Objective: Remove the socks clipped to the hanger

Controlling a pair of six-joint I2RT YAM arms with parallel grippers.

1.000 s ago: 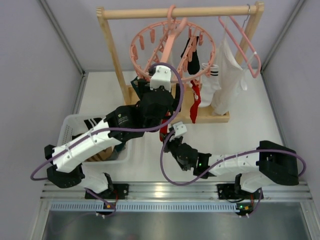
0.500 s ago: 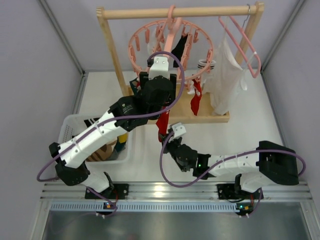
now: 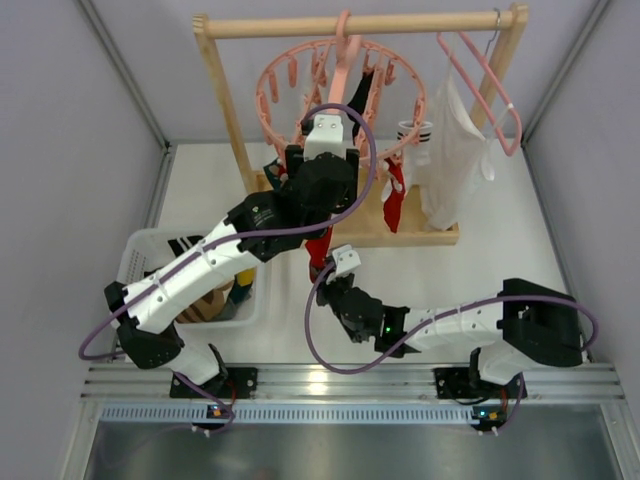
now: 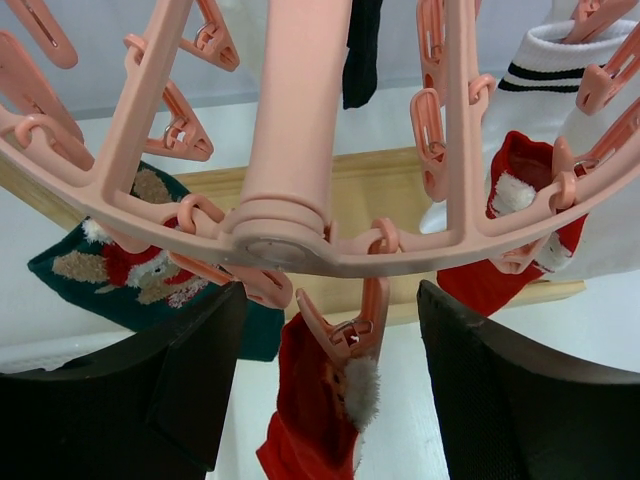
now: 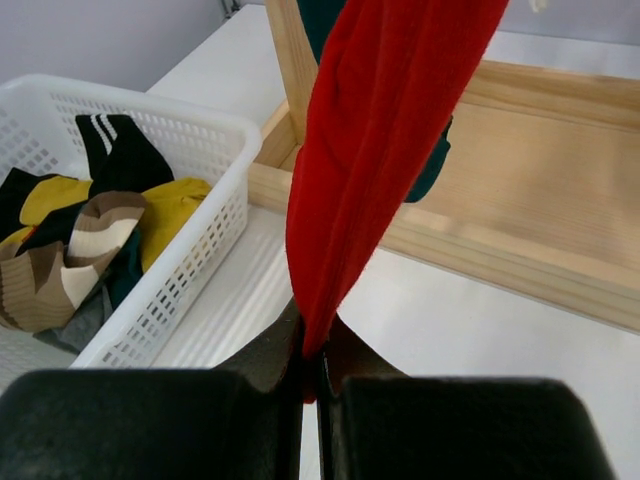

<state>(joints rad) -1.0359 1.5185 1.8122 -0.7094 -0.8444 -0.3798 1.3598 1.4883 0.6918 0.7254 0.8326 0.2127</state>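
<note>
Red sock (image 5: 370,150) hangs off one clip (image 4: 345,325) on the near rim of the hanger (image 3: 270,90), long axis running top to bottom: cuff up in the clip, toe end down toward the desk. R jaws are fully closed, pinching the toe end w/ the cloth stretched straight above them.

L jaws are up under the ring and spread wide, one finger each side of that clip. The clip sits btwn them, dead ahead; gaps show both sides, so nothing is gripped.

L arm is nearer the clip, R has the low end. Judgement: next move turns on L closing square across the clip, or R pulling down along the sock's axis.

Other socks are clipped on too: teal sock (image 4: 90,270) to the left, second red sock (image 4: 510,250) to the right. Some lie in the white basket (image 5: 200,130).
</note>
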